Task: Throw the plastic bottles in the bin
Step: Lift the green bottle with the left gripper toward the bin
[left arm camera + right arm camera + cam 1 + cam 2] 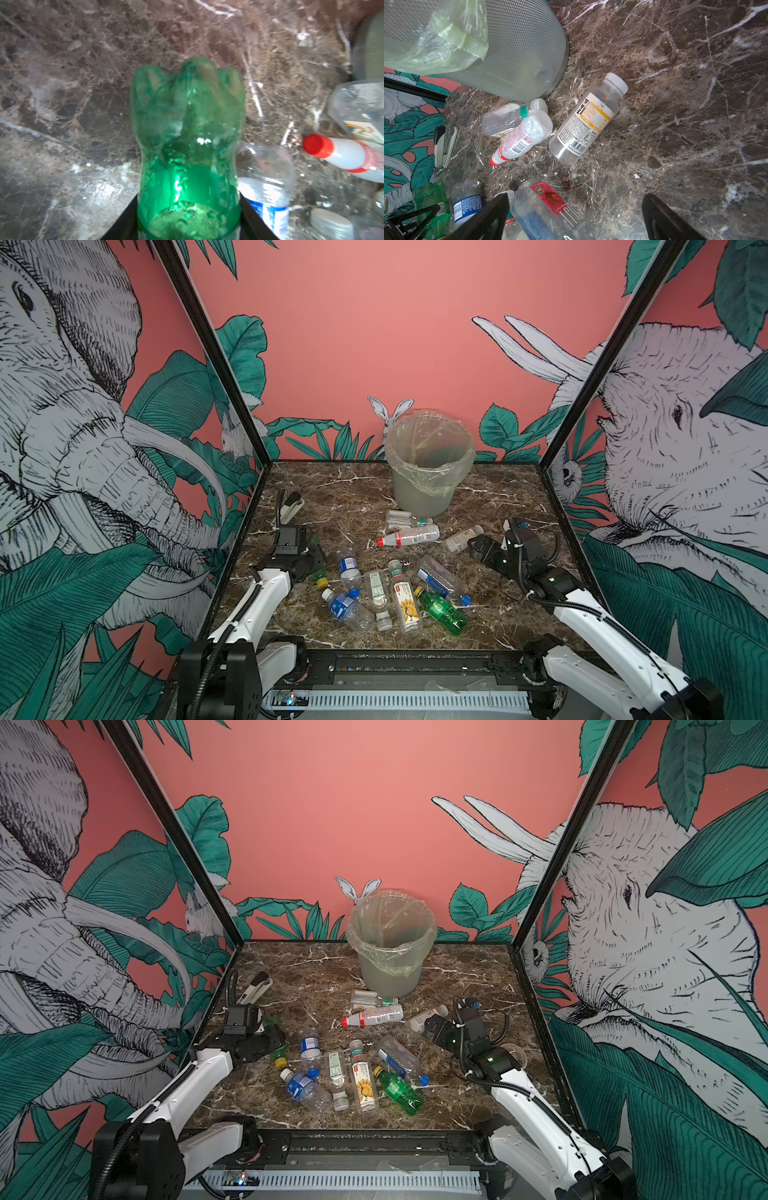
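Green plastic fills your left gripper (316, 564): its jaws press both sides of the green bottle (187, 128) at the left edge of the table (498, 510), with the bottle's base pointing away from the wrist. The bin (415, 497) stands back-centre, ahead and to the right of that grip. Your right gripper (577, 199) hangs with jaws spread apart, empty.

Ten plastic bottles (409, 536) can be made out: two green bottles (442, 610) and eight clear bottles (348, 568), three of those toward twelve o'clock and five in the central heap. One bin (415, 499). One stapler (291, 506), at ten o'clock. Two robot arms (270, 589).
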`<state>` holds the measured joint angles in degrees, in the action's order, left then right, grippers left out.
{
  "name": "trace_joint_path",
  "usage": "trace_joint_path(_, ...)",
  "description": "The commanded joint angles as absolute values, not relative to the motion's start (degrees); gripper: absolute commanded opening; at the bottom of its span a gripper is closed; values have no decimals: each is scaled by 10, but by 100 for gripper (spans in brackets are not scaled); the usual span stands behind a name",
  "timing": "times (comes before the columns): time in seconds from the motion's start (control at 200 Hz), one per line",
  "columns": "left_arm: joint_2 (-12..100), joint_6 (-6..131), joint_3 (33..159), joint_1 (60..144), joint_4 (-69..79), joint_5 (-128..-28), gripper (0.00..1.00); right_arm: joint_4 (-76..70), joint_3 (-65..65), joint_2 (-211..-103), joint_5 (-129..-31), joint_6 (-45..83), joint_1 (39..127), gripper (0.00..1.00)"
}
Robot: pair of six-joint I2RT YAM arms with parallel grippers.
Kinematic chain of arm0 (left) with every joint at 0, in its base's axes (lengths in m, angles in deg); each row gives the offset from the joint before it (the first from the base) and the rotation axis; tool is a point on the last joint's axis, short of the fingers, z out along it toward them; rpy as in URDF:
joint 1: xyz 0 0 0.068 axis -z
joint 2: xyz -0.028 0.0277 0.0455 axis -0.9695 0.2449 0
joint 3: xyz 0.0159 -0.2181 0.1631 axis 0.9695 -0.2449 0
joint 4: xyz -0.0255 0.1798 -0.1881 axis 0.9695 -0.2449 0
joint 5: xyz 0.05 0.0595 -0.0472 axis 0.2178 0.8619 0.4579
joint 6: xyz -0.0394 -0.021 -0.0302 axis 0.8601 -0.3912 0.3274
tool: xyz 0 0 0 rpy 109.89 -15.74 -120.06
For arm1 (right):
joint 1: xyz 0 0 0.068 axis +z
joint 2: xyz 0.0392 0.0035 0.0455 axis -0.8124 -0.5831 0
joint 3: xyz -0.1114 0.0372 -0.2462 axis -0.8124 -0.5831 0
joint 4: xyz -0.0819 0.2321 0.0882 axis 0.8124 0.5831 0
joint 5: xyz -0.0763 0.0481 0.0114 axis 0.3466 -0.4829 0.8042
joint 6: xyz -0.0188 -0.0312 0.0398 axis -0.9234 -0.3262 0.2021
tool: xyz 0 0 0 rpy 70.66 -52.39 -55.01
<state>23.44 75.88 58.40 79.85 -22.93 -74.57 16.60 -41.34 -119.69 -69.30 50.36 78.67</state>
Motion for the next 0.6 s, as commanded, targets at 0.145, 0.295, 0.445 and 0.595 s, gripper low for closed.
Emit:
trace_joint_path(0.145, 197, 743, 585, 798, -210, -794, 52, 144, -435, -1195, -692, 518, 786, 99)
trace_joint_path(0.295, 190, 744, 590, 796, -215, -805, 52, 139, -438, -1201, -697, 524, 786, 99)
trace_joint_path(0.445, 185, 747, 599, 797, -214, -823, 52, 133, -439, -1210, -699, 528, 786, 99)
trace_joint_path(0.595, 178, 752, 614, 797, -211, -853, 52, 129, -438, -1217, -701, 531, 786, 99)
